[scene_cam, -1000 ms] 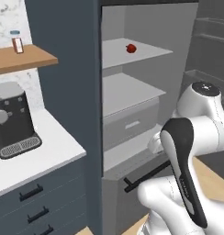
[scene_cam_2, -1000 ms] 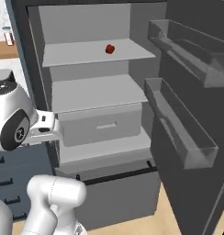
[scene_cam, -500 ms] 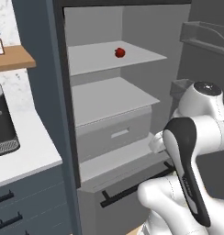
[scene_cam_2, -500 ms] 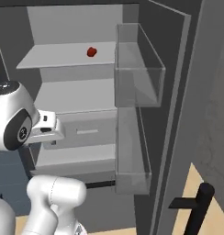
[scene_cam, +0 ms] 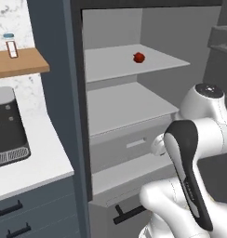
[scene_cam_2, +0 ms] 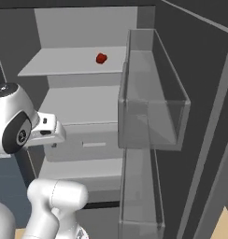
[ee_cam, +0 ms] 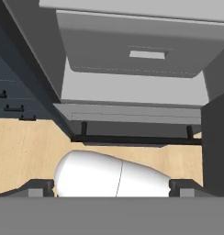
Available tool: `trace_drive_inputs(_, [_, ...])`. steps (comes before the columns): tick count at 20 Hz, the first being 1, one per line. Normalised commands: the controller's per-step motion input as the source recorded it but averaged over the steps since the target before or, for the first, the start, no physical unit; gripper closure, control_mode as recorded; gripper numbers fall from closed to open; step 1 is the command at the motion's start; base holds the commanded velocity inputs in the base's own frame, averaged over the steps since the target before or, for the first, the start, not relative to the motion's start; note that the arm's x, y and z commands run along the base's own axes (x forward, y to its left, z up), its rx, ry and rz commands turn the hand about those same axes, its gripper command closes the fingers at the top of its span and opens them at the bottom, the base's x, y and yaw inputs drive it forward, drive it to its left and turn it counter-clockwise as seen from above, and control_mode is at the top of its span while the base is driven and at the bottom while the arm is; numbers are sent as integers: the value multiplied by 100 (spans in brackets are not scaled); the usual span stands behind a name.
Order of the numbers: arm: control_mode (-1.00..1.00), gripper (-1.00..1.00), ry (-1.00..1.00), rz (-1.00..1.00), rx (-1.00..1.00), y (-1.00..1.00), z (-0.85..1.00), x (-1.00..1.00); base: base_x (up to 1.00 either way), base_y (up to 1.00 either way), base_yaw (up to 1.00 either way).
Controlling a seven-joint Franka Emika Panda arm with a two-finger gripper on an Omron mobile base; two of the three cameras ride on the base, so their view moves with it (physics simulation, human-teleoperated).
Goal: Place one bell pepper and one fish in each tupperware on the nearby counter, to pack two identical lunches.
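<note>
Fridge (scene_cam: 129, 107) open: matte grey flat shelves, boxy drawer with recessed slot. Small glossy red round bell pepper (scene_cam: 139, 57) on fridge top shelf. Smooth white worktop (scene_cam: 38, 162) left of fridge. Claw (ee_cam: 112, 187) spread wide, empty, facing fridge drawer.

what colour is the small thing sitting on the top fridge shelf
Red. The small round item sits alone on the top shelf; the left base view shows it best.
</note>
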Motion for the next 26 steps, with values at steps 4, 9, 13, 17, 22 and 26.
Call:
trace_drive_inputs(4, [100, -100, 0, 0, 0, 0, 0, 0, 15, -12, 10])
trace_drive_inputs(9, [100, -100, 0, 0, 0, 0, 0, 0, 0, -20, 0])
trace_drive_inputs(13, [100, -100, 0, 0, 0, 0, 0, 0, 0, 0, 0])
trace_drive_inputs(17, [-100, -100, -3, 0, 0, 0, 1, -3, 0, 0, 0])
trace_drive_inputs(22, [-100, -100, -45, 0, 0, 0, 60, -25, 0, 0, 0])
trace_drive_inputs(26, [-100, -100, -60, -2, -2, -1, 75, 0, 0, 0, 0])
